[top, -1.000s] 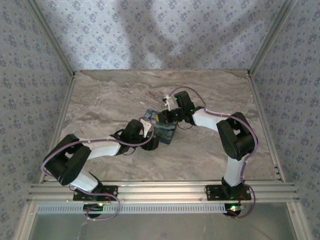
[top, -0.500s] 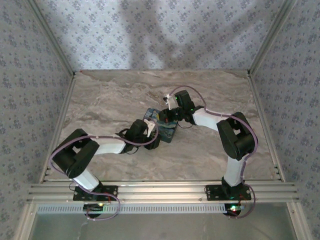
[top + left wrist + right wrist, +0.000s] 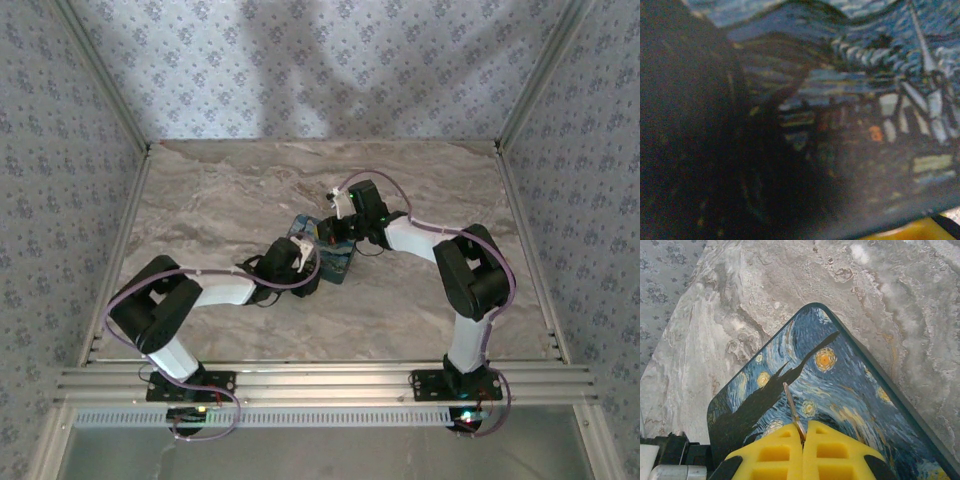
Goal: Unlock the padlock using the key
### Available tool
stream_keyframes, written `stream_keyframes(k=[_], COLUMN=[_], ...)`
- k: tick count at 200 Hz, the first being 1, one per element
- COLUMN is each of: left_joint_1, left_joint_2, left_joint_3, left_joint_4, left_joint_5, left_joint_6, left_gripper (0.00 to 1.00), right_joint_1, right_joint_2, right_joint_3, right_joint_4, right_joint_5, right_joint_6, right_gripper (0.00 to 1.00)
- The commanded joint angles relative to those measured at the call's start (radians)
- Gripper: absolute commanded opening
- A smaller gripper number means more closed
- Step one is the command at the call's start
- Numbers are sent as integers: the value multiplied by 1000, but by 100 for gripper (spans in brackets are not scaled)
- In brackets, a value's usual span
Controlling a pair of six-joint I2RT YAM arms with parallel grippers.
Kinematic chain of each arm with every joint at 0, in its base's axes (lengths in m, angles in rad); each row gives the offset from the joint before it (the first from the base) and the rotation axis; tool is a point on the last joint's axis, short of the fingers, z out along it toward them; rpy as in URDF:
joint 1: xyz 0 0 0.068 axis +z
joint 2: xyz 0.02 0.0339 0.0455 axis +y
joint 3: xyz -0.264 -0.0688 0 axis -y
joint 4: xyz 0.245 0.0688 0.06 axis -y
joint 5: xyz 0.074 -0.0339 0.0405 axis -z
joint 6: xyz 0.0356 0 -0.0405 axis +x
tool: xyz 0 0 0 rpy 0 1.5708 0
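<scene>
Marble table (image 3: pixel 765 300) spreads wide beyond the painted box (image 3: pixel 845 385) under the key (image 3: pixel 791 405).

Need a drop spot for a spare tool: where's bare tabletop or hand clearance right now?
Free: the grey marble tabletop along the back wall, and the near strip before the aluminium front rail. Crowded: centre, where the left gripper and right gripper, pinching a thin metal key, meet the blue-and-yellow starry-night painted box.
</scene>
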Motion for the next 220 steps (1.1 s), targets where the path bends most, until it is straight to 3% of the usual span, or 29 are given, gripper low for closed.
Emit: stream_keyframes(k=[1,58,126,172,220], left_joint_1=[-13,-22,-23,-23,-23], left_joint_2=[26,52,31,-41,-68], left_joint_3=[49,64,76,95,148], left_joint_4=[55,73,55,-39,-163], left_joint_5=[-68,-81,-72,-37,24], left_joint_6=[-6,-13,-23,-64,-126], left_gripper=[44,44,32,32,32], right_joint_1=[24,31,23,-7,-9], right_joint_2=[61,59,12,-176,-418], right_joint_3=[-30,-34,-40,-61,-239], right_joint_4=[-162,-161,-133,-134,-153], right_joint_5=[40,42,32,78,155], right_joint_6=[-7,-5,-6,-51,-85], right_gripper=[0,0,0,0,0])
